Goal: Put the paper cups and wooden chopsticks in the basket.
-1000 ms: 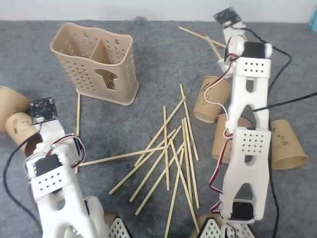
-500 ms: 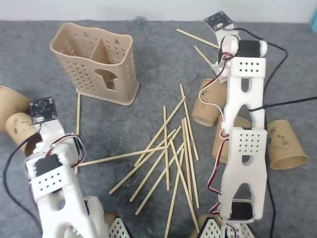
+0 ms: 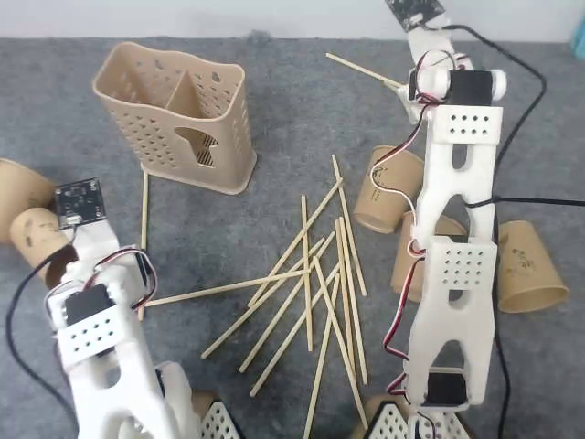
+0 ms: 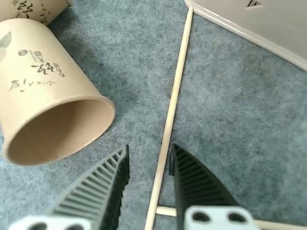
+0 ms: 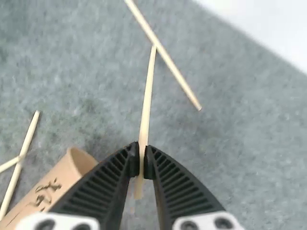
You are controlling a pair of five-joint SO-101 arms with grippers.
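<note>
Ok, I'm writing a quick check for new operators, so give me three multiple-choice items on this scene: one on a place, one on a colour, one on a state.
1. Where does the basket stand?
A. at the far left
B. at the near right
C. between the arms' bases

2. What colour is the mat?
A. green
B. grey
C. red

3. How is the right gripper?
A. open
B. shut on nothing
C. shut on a chopstick

Answers:
1 A, the high view shows it far left.
2 B, the mat is grey throughout.
3 C, its fingers pinch the chopstick between them.
</note>
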